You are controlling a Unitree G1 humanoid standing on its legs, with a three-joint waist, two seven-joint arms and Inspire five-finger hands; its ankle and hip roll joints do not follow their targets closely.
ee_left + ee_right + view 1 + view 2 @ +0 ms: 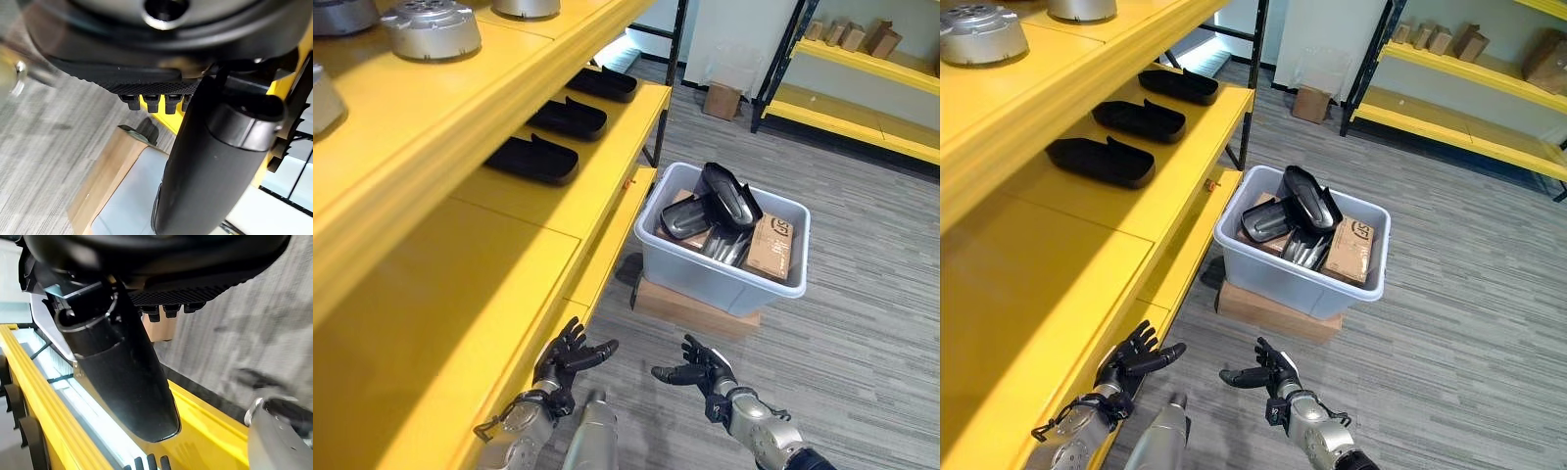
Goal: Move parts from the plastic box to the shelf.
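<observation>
nearest: both hands low over the grey plank floor, palms facing each other, neither holding anything. left hand (566, 360) sits just beside the front edge of the yellow shelf (460, 294), fingers spread and relaxed, thumb reaching toward the other hand. right hand (700, 367) mirrors it, fingers loosely fanned, thumb pointing inward; forearm comes in from the lower right.

middle: plastic box (724, 279), pale grey, resting on a flat cardboard slab (690, 305) on the floor, just beside the shelf's corner. inside it a heap of dark shell-shaped parts (724, 201), one propped upright above the rim, plus a brown carton (771, 245) leaning at the right side. well ahead of both hands.

farther: three black parts (533, 159) already lie in a row on the shelf's middle level. silver round castings (431, 29) on the top level. a second yellow rack (862, 93) with small cartons at the back right.

risks, as a guess:
- left hand so close to the shelf edge could knock it when reaching forward.
- parts lie tangled; lifting the upright one may drag a neighbour out or tip it over the rim.
- the box sits on a loose slab and might slide if pushed.
- glossy curved shells look likely to slip from a shallow grasp.
</observation>
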